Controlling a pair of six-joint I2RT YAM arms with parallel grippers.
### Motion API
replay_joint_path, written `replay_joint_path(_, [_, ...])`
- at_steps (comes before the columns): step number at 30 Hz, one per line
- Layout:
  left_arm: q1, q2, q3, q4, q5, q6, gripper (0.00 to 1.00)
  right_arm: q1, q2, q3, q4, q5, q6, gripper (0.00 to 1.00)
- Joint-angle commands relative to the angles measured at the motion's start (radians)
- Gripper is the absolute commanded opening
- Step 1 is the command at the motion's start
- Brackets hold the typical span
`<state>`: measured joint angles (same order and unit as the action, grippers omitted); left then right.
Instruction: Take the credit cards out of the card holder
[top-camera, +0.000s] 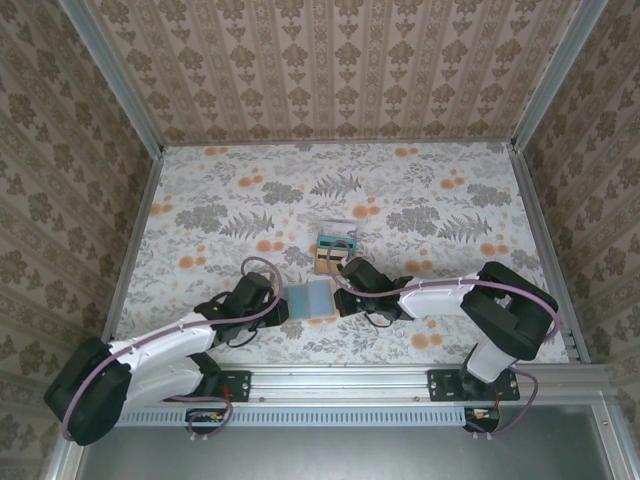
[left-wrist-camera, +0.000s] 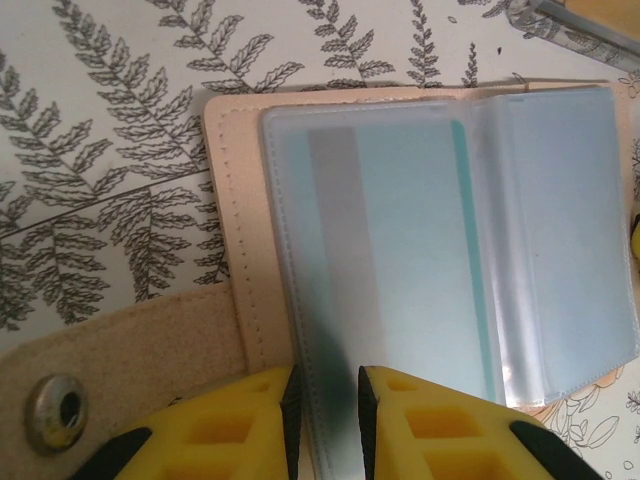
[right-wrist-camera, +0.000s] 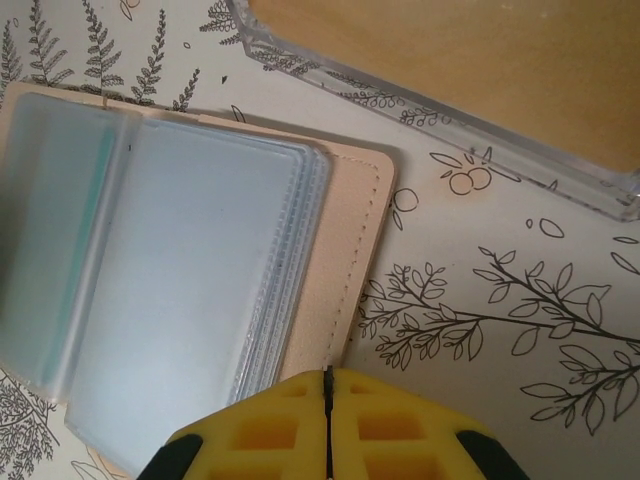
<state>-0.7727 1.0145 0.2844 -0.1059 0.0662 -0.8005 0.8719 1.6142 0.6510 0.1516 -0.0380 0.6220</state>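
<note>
The card holder (top-camera: 310, 297) lies open on the floral table between my two grippers, tan cover down and clear sleeves up. One sleeve holds a teal credit card (left-wrist-camera: 420, 260) with a grey stripe. Its teal edge (right-wrist-camera: 100, 190) also shows through the left sleeves. My left gripper (left-wrist-camera: 327, 400) hovers over the holder's left part, jaws a narrow gap apart, with the sleeve's stitched edge running under that gap. My right gripper (right-wrist-camera: 327, 385) is shut, tips meeting at the stitched tan edge of the card holder (right-wrist-camera: 350, 260). A teal card (top-camera: 338, 241) and an orange-tan card (top-camera: 327, 263) lie just behind the holder.
A clear plastic tray (right-wrist-camera: 440, 110) with an orange-tan inside lies just behind the holder's right side. The holder's tan strap with a metal snap (left-wrist-camera: 57, 410) sticks out beside my left fingers. Patterned walls and metal rails enclose the table (top-camera: 450, 200).
</note>
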Motion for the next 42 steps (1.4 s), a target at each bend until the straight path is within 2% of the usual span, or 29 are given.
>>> replay_joint_path(1, [-0.014, 0.023, 0.029, 0.051, 0.029, 0.009, 0.25, 0.013, 0.026, -0.013, 0.008, -0.008, 0.017, 0.09])
replay_joint_path(5, [-0.021, 0.034, 0.033, 0.079, 0.046, 0.006, 0.26, 0.016, 0.027, -0.011, 0.004, -0.007, 0.019, 0.09])
replay_joint_path(10, [-0.038, 0.028, 0.050, 0.083, 0.055, 0.015, 0.37, 0.019, 0.028, -0.009, 0.003, -0.006, 0.022, 0.09])
replay_joint_path(21, [-0.063, 0.021, 0.070, 0.085, 0.050, 0.028, 0.50, 0.020, 0.033, -0.005, -0.002, -0.007, 0.027, 0.09])
replay_joint_path(24, [-0.066, 0.030, 0.075, 0.085, 0.053, 0.029, 0.68, 0.022, 0.032, -0.005, -0.003, -0.007, 0.028, 0.09])
replay_joint_path(26, [-0.068, 0.036, 0.077, 0.083, 0.050, 0.030, 0.87, 0.022, 0.032, -0.005, -0.003, -0.007, 0.029, 0.09])
replay_joint_path(29, [-0.071, 0.040, 0.079, 0.077, 0.048, 0.031, 0.99, 0.022, 0.030, -0.005, -0.004, -0.004, 0.028, 0.09])
replay_joint_path(42, [-0.084, 0.018, 0.103, 0.026, 0.017, 0.047, 1.00, 0.025, 0.028, -0.007, -0.004, -0.002, 0.032, 0.09])
